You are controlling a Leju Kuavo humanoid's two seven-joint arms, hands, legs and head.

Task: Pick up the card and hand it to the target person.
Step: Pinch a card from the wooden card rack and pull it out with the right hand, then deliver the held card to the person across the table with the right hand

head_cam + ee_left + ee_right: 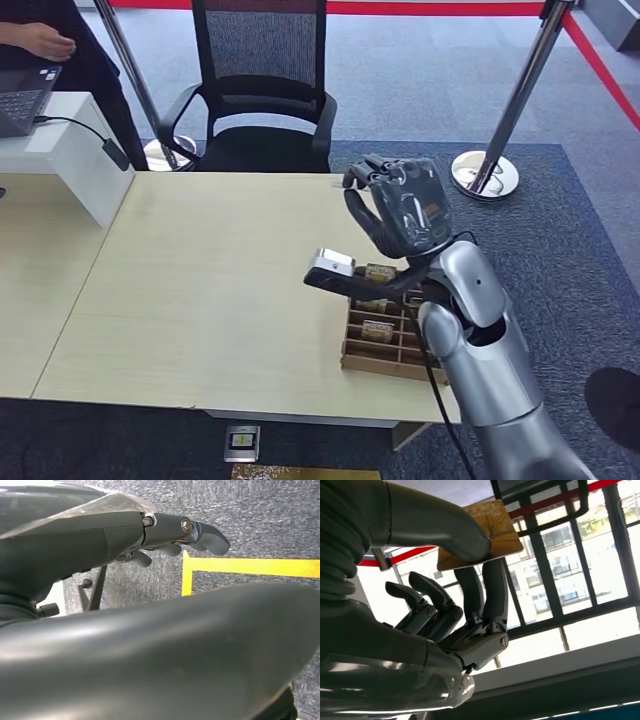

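A golden-brown card point(501, 525) is pinched between the thumb and two fingers of my right hand point(471, 580). In the head view that right hand point(400, 205) is raised above the right part of the light wooden table point(204, 290), its back toward me, with the card hidden behind it. Below it stands a wooden slotted card holder point(377, 345) with more cards in it. A person's hand point(45, 40) and dark sleeve show at the far left corner, behind a laptop. My left hand point(181, 530) hangs over the carpet, fingers stretched out and holding nothing.
A black mesh office chair point(260, 100) stands at the table's far edge. A laptop point(23, 95) sits on a white raised counter point(75, 150) at the left. Chrome stanchions point(487, 170) with red rope fence the grey carpet behind. Yellow floor tape point(249, 566) lies below the left hand.
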